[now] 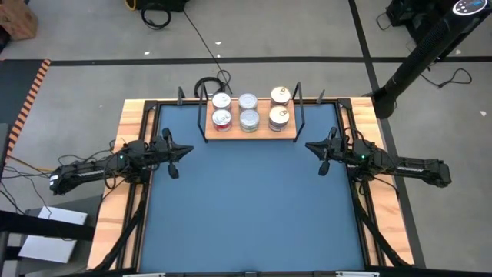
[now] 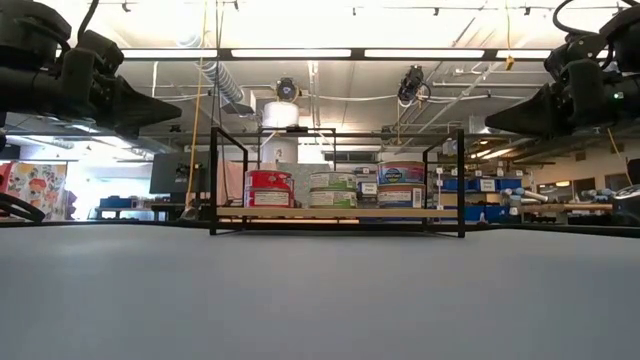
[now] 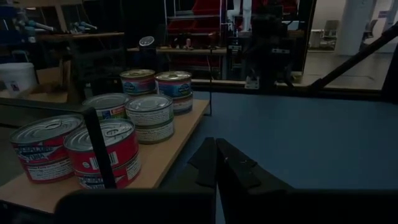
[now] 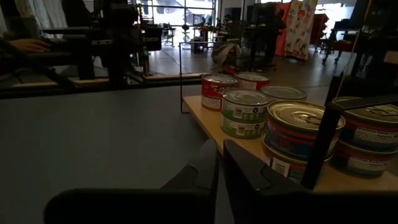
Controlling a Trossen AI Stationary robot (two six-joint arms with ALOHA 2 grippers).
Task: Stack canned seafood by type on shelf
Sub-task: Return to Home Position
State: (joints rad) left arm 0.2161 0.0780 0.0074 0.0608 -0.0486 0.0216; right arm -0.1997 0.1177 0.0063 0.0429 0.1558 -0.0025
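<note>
Blue table (image 1: 246,219) carries the shelf (image 1: 261,136) at its far edge, with the cans (image 1: 249,119) on it grouped red, green, blue (left to right from above). Left gripper (image 1: 187,151) and right gripper (image 1: 310,145) hover near the table's sides, both clenched and empty.

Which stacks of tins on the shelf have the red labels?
The two red-labelled stacks at the shelf end nearest the left arm; the middle stacks are green, the far stacks blue, gold-lidded.
</note>
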